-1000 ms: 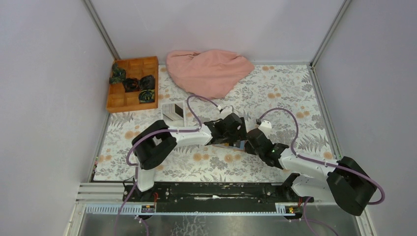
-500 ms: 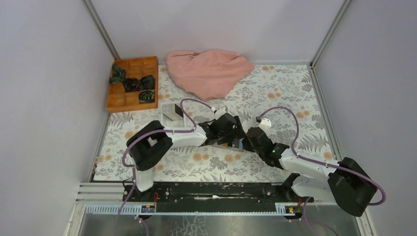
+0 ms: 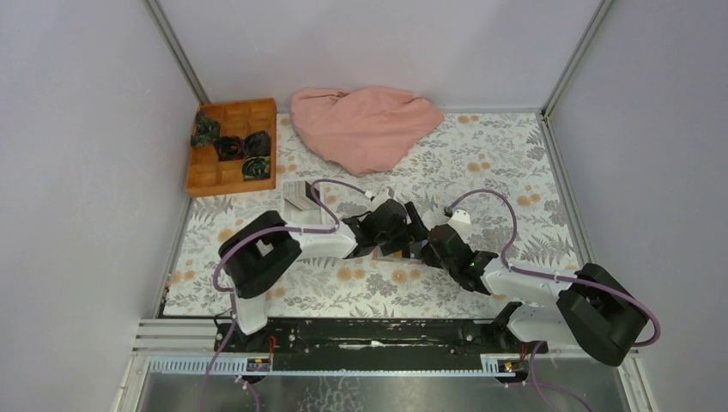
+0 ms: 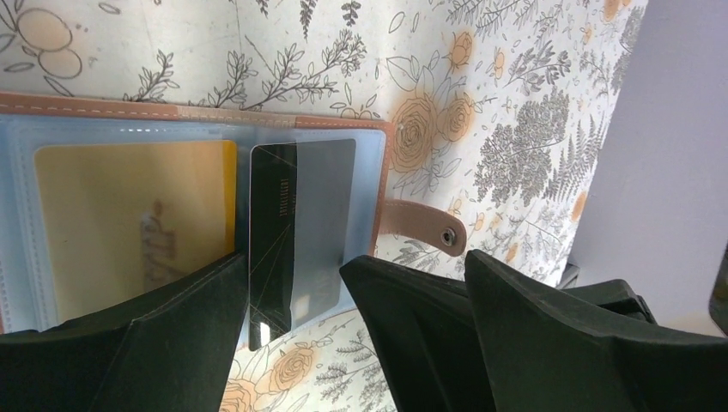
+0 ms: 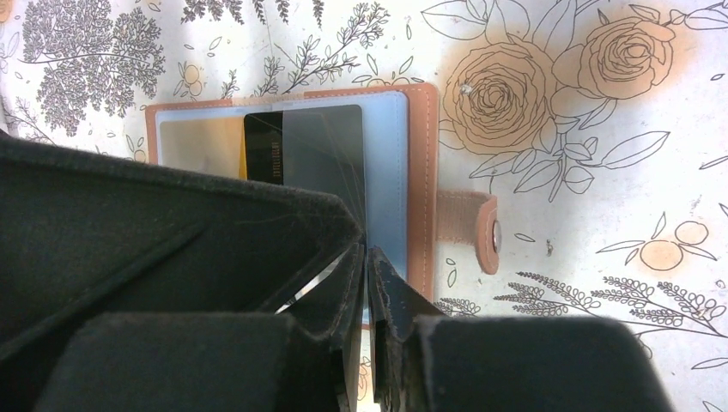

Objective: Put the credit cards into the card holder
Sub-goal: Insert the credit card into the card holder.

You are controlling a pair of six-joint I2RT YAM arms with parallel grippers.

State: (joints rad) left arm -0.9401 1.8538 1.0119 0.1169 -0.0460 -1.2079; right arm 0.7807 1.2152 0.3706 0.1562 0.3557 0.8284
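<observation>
The card holder (image 4: 412,219) lies open on the floral table: brown leather with clear bluish sleeves and a snap strap (image 5: 485,233). A gold card (image 4: 129,215) sits in its left sleeve. A dark silvery credit card (image 4: 300,223) is partly in the right sleeve (image 5: 318,163), its near end sticking out. My left gripper (image 4: 355,256) is open wide, and its left finger (image 4: 129,343) rests over the gold card. My right gripper (image 5: 365,257) is shut, with its tips at the card's near right corner. Both grippers meet at mid-table and partly hide the holder: left gripper (image 3: 405,232), right gripper (image 3: 427,240).
A white shallow tray (image 3: 300,196) stands behind the left arm. An orange wooden compartment box (image 3: 232,146) with dark items is at the back left. A pink cloth (image 3: 365,124) lies at the back. Grey walls enclose the table.
The right gripper has shifted slightly. The bluish patch of the holder that showed between the grippers is still partly in view.
</observation>
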